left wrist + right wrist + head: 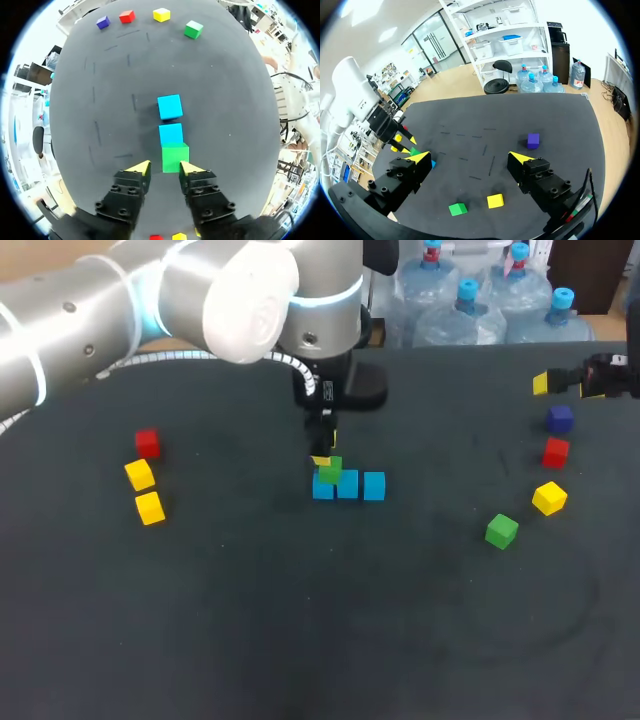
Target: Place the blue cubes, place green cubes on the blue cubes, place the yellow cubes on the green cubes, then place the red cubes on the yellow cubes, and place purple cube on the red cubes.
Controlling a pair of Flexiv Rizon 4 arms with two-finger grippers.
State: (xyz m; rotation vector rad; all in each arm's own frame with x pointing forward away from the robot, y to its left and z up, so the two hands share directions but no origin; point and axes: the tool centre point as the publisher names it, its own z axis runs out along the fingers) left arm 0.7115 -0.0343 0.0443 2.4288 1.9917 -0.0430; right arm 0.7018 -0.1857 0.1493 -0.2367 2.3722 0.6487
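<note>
Three blue cubes [348, 485] lie in a row at the table's middle. A green cube [331, 470] rests on the leftmost one, which it hides in the left wrist view. There the green cube [175, 157] lies just below my left gripper [165, 168], with the other two blue cubes [170, 120] ahead of it. The left fingers stand apart above the cube and do not clamp it. My right gripper [565, 385] hangs wide open and empty at the far right. Beside it lie a purple cube [559, 419], a red cube [556, 452], a yellow cube [549, 498] and a second green cube [501, 531].
At the table's left lie a red cube [147, 443] and two yellow cubes [145, 490]. Under the open right gripper [470, 159] I see the purple cube [533, 140], a yellow cube [495, 201] and a green cube [457, 209].
</note>
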